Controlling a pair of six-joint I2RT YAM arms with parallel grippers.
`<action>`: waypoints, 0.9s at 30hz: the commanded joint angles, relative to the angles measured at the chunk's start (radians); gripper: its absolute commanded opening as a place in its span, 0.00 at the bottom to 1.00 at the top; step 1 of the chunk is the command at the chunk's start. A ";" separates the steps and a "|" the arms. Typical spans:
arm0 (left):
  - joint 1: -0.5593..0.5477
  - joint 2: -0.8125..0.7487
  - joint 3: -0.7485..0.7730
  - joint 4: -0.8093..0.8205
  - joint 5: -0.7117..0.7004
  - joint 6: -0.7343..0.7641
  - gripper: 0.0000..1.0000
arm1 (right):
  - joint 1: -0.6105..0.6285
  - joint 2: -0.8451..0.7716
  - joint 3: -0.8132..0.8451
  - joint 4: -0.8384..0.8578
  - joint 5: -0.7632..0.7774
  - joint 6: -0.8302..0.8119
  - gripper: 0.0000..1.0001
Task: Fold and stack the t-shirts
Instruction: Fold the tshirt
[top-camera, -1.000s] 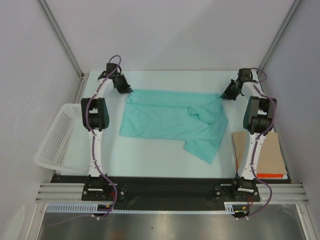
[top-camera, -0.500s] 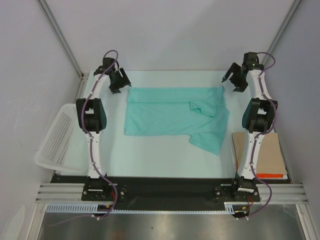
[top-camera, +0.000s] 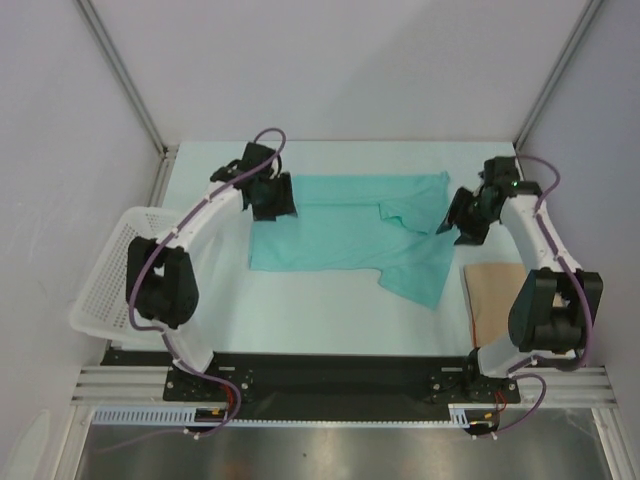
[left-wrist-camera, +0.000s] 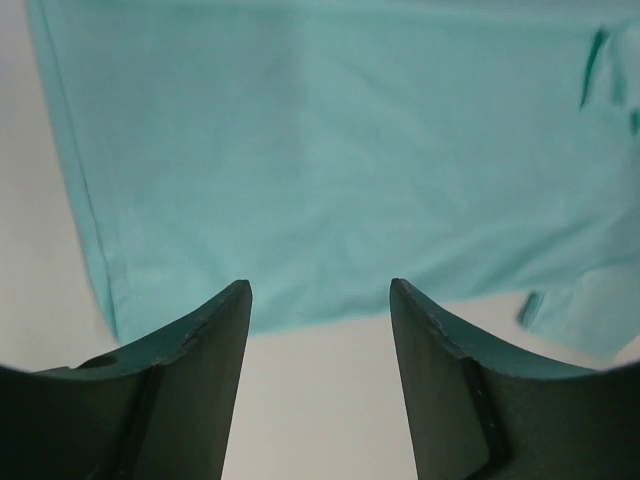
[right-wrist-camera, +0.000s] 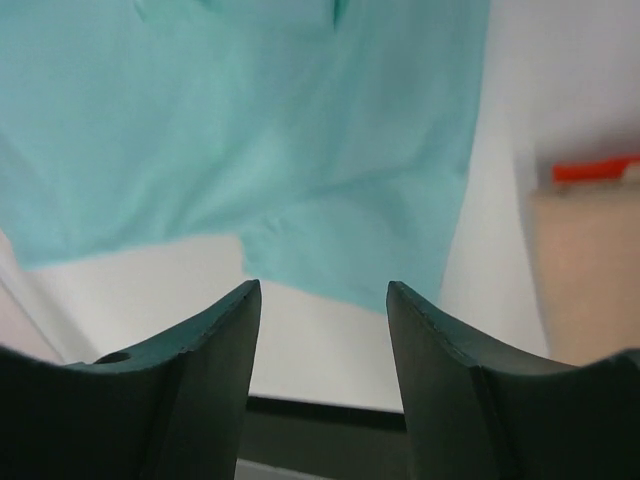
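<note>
right gripper at t-shirt edge, cardboard nearby

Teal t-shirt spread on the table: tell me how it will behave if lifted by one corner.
The teal short-sleeved cloth t-shirt would probably hang limp and drape: it lies flat with soft wrinkles and one part folded over itself. It is likely light, since it looks like thin cloth. Pushed, it would probably bunch up rather than slide whole across the pale table.

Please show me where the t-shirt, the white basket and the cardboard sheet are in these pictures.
t-shirt (top-camera: 330, 225): top external view, on the middle of its body.
white basket (top-camera: 108, 272): top external view, on its mesh wall.
cardboard sheet (top-camera: 492, 295): top external view, on its bare left part.
</note>
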 joint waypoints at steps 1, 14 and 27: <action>0.007 -0.122 -0.179 -0.009 -0.015 -0.010 0.63 | 0.056 -0.113 -0.204 0.026 -0.044 0.013 0.59; 0.051 -0.355 -0.636 0.049 -0.185 -0.231 0.48 | 0.056 -0.428 -0.608 0.158 -0.165 0.142 0.59; 0.124 -0.206 -0.578 0.103 -0.113 -0.283 0.49 | 0.061 -0.442 -0.574 0.112 -0.144 0.073 0.59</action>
